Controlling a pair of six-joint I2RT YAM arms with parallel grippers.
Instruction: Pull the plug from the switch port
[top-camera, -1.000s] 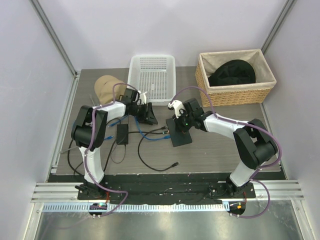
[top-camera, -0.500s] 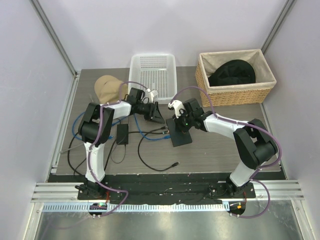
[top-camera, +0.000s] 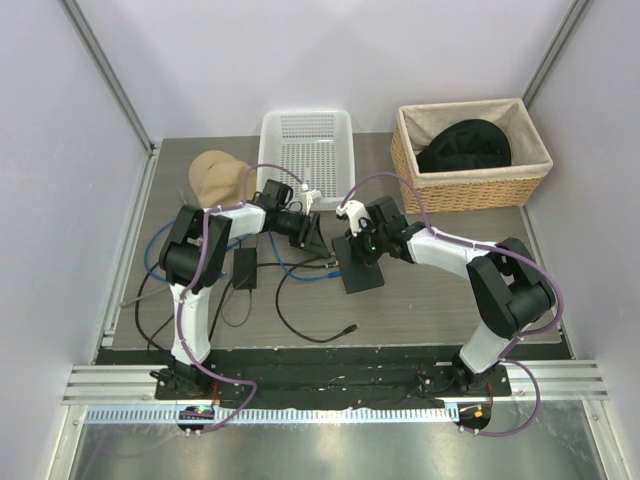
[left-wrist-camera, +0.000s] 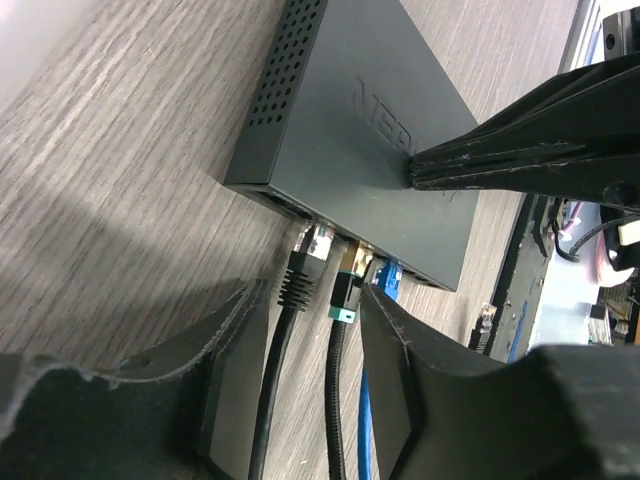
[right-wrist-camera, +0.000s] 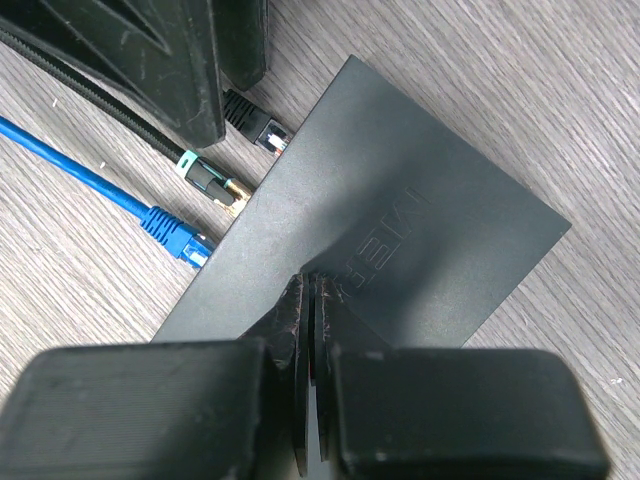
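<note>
The switch is a flat black box in the middle of the table. Three plugs meet its port edge: a black one, a teal-banded one on a braided cord and a blue one. My left gripper is open and low. Its fingers straddle the black and the teal-banded cords just behind their plugs, without touching them. My right gripper is shut and empty, its tips pressing down on the switch's top. The plugs also show in the right wrist view: black, teal-banded, blue.
A black adapter brick with cords lies left of the switch. Loose black and blue cables trail over the near table. A white basket, a tan cap and a wicker basket holding a black cap stand at the back.
My left gripper has moved right, up to the switch's port edge, and now straddles two cords. The right gripper has stayed pressed on the switch.
</note>
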